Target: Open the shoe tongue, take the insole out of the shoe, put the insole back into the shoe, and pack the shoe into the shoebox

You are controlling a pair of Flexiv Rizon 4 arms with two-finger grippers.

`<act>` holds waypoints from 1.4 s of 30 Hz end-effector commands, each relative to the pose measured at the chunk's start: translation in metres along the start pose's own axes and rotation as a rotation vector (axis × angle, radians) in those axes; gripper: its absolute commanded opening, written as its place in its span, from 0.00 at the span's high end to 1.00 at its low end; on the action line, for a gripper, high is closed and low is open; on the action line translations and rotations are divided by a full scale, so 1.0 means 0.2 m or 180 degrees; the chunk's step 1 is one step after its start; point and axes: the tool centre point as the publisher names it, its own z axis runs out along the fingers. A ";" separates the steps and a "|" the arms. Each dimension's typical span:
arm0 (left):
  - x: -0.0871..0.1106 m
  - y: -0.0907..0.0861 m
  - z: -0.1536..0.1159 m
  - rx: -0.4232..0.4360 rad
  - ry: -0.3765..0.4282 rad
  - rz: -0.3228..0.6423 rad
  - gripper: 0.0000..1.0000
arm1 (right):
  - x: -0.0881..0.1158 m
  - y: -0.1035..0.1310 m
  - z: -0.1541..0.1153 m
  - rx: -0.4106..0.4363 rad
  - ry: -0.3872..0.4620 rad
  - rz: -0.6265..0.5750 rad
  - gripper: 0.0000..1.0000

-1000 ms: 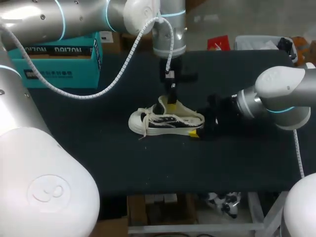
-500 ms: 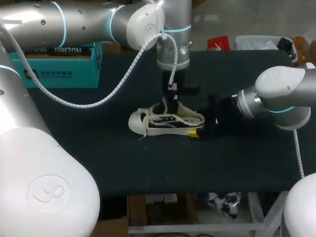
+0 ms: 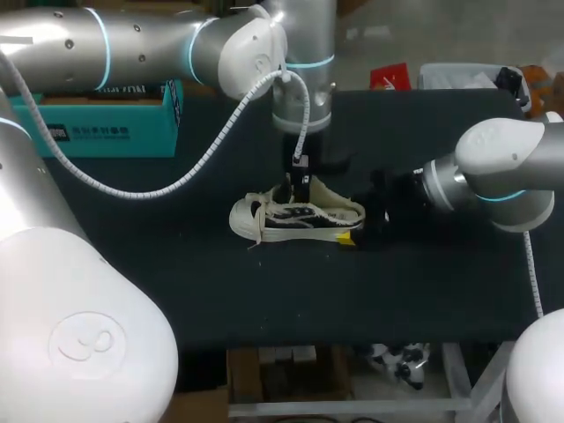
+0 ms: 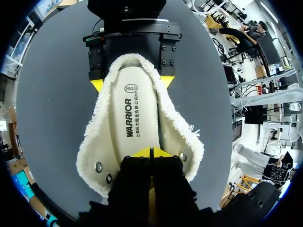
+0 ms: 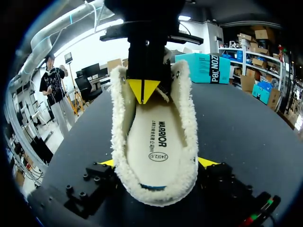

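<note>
Two grippers meet at one shoe [image 3: 295, 216], which lies on its sole at the middle of the table [image 3: 176, 291], toe toward the left edge and heel toward the right edge. The right gripper [image 5: 157, 162] is at the heel, on the side of the right edge. Its fingers stand wide apart, one yellow tip against each side of the heel, so the shoe is clamped between them.

The left arm [image 3: 132, 44] enters over the far left corner and hangs straight down above the shoe's opening. The left gripper [image 4: 151, 152] has its fingers pressed together — the two yellow tips meet in a single point — and that point is above the insole [image 4: 137, 109] at the toe end of the opening. Whether anything thin is pinched between the tips cannot be told.

The insole (pale, with print along its length) lies flat inside the shoe, ringed by the fleece lining [image 4: 94, 146], which splays outward on both sides. The teal shoebox [image 3: 106, 123] stands at the far left corner of the table, well apart from the shoe and partly hidden behind the left arm.
</note>
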 end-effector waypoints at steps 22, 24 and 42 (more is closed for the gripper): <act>0.07 0.03 0.19 -0.0034 -0.0083 -0.0217 1.00 | -0.01 -0.02 0.02 -0.0009 0.0002 -0.0003 1.00; 0.07 0.03 0.22 -0.0050 -0.0123 -0.0259 1.00 | -0.01 -0.02 0.02 -0.0009 0.0002 -0.0003 1.00; 0.04 0.03 0.27 0.0063 -0.0365 -0.0477 1.00 | -0.01 -0.02 0.02 -0.0009 0.0002 -0.0003 1.00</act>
